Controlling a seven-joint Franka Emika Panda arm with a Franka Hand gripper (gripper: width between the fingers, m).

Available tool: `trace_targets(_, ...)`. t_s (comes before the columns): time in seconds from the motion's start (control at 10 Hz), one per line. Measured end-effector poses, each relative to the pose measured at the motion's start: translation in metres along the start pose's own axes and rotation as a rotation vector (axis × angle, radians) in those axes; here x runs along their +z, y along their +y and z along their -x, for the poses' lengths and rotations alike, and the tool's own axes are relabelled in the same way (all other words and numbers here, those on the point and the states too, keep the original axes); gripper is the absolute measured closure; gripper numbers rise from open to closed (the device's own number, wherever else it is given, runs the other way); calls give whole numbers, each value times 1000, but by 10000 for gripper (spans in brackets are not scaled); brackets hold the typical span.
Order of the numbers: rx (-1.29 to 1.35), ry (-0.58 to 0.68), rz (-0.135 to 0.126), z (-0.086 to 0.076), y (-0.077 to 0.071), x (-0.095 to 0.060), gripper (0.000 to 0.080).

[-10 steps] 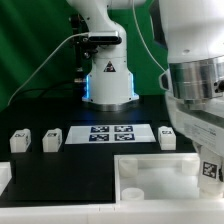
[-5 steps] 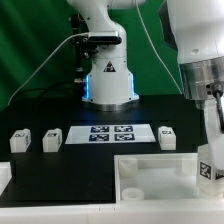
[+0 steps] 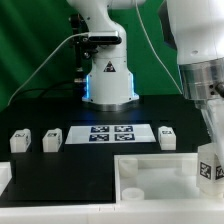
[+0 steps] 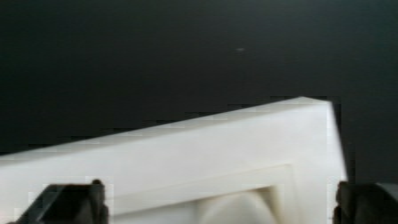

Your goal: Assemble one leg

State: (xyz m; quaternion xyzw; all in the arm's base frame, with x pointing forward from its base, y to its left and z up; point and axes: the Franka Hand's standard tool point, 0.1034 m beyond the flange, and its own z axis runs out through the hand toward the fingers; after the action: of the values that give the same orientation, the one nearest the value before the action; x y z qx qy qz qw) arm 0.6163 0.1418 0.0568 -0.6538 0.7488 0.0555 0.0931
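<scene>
The white tray-like tabletop (image 3: 150,172) lies at the front of the exterior view, and its corner fills the wrist view (image 4: 214,150). Three small white legs with tags stand on the black table: two at the exterior view's left (image 3: 20,140) (image 3: 51,138) and one at the right (image 3: 167,136). A fourth tagged leg (image 3: 208,167) shows at the right edge in the tabletop's corner, just under the arm's wrist (image 3: 205,90). My gripper (image 4: 217,205) hovers over the tabletop's corner, with its dark fingers (image 4: 71,203) wide apart and the fourth leg between them.
The marker board (image 3: 110,133) lies flat behind the tabletop. The robot's base (image 3: 107,80) stands at the back centre with a cable trailing to the left. A white piece (image 3: 4,178) sits at the front left edge.
The arm's wrist has shifted toward the exterior view's right, uncovering more of the right-hand leg. The parts on the table have not moved.
</scene>
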Motion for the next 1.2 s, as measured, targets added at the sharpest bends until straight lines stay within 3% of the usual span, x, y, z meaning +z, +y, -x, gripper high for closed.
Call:
trace_targets(0.1,-153,2,14,-3,2,-2,151)
trace_targets(0.3,-486,18,80,-4,3,-4,150)
trace_targets(0.6,-770,12,75,-6,2,-4,150)
trace_targets(0.9,-1257,82,121,-6,-3,-9,150)
trace_targets(1.0,-1444,111,115,-3,-7,-12,150)
trace_targets(1.1,-1610,144,73,-1,-11,-12,150)
trace_targets(1.2,-1691,140,86,-3,-9,-11,150)
